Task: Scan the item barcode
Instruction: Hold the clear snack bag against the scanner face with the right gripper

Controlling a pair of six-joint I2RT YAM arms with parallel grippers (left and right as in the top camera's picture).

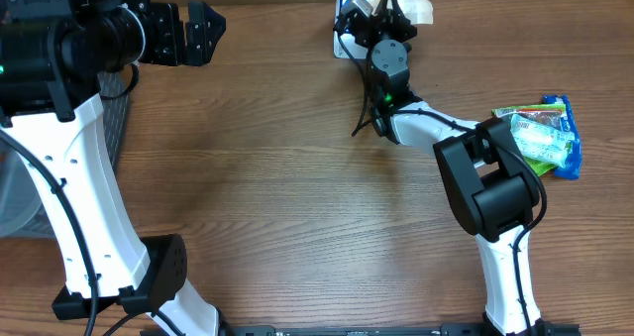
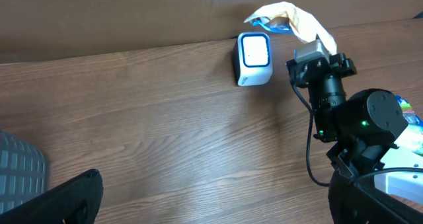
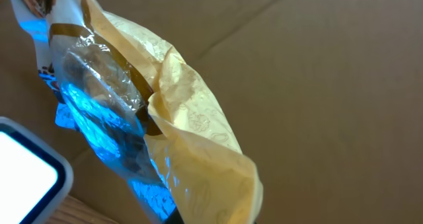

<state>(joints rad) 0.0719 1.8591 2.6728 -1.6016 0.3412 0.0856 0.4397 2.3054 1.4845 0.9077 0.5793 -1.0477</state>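
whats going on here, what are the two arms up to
The right gripper is shut on a cream plastic packet and holds it up beside the lit white scanner at the far edge of the table. The left gripper hangs open and empty over the left side. More snack packets lie by the right arm.

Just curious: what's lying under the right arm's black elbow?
Colourful snack packets, green and blue, on the table. The elbow covers the pile's left edge, so how many is unclear.
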